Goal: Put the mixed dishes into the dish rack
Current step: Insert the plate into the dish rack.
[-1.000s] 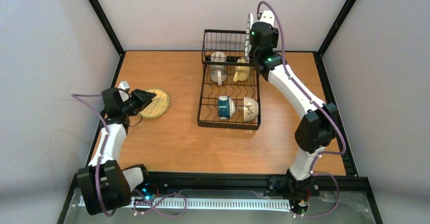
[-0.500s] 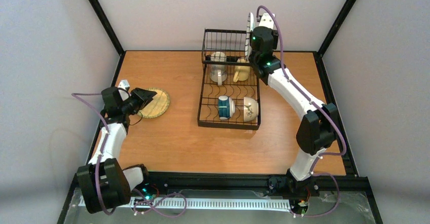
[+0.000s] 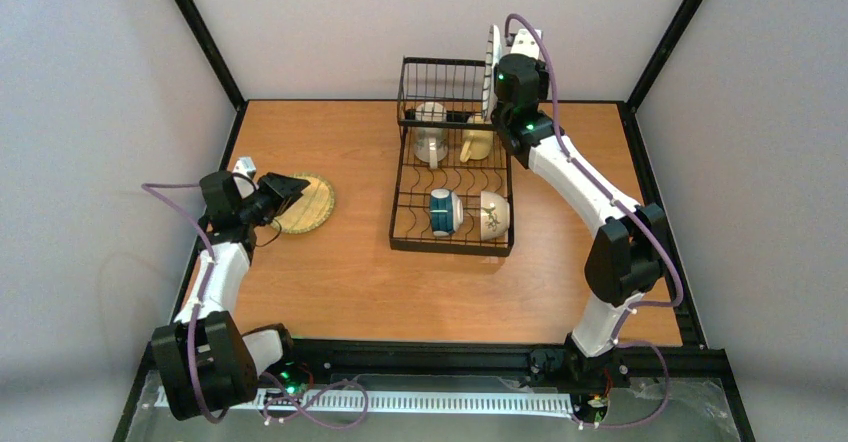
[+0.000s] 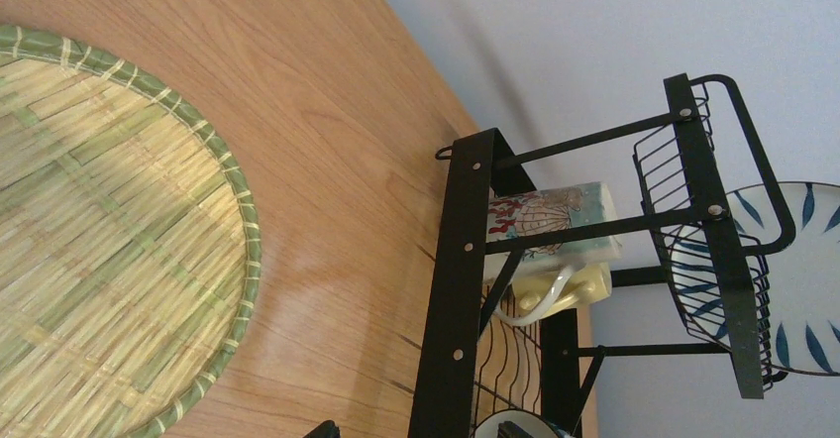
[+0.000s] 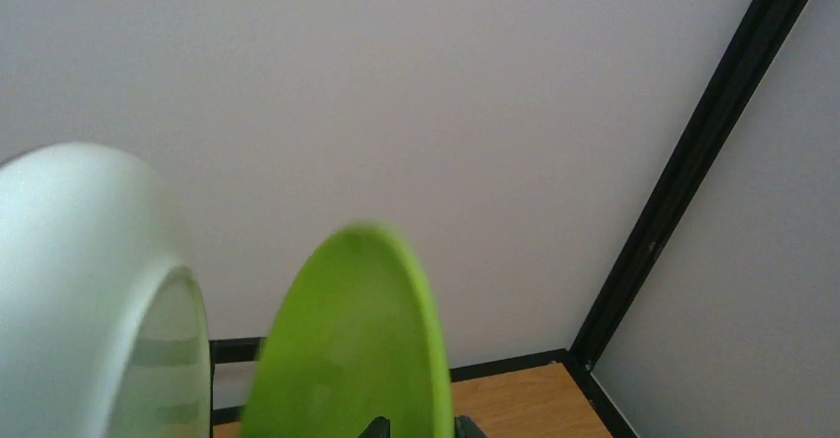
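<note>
Top view: the right arm (image 3: 575, 172) has barely shifted at the far end of the black wire dish rack (image 3: 450, 249), beside the upright black-and-white striped plate (image 3: 491, 57). The left gripper (image 3: 290, 190) is still spread wide over the flat tan woven plate (image 3: 318, 202).

Left wrist: that plate lies well apart from the rack.

Right wrist: the lime-green round plate (image 5: 342, 349) stands upright at the right gripper (image 5: 418, 426). Gripped or released, can't tell, but the slotting looks nearly done.

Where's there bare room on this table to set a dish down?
Widest bare wood: the near strip of the table, in front of the dish rack. Also free: the far-left corner behind the tan woven plate. In the rack, slots between the cream mug and the teal-and-white cup are empty. Crowded: the rack's far-right end, by the striped plate.
</note>
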Controlling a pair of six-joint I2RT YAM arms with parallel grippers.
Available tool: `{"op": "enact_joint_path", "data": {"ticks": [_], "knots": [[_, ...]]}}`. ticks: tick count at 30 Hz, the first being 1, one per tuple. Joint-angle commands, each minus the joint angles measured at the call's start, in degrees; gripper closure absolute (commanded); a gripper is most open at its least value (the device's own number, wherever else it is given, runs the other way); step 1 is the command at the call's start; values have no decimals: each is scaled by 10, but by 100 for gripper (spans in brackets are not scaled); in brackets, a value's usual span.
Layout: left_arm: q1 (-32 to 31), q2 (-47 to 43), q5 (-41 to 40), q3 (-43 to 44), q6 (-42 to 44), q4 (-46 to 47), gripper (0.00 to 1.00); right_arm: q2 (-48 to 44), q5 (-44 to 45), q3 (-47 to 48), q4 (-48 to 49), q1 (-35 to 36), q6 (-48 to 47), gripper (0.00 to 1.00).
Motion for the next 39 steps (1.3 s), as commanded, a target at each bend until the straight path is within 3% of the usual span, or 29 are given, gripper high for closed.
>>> {"op": "enact_joint_path", "data": {"ticks": [1, 39], "knots": [[-2, 1, 6, 3, -5, 10, 10, -5, 9, -12, -16, -5, 7, 63], [-1, -1, 3, 2, -12, 11, 11, -102, -32, 6, -21, -5, 24, 53]]}}
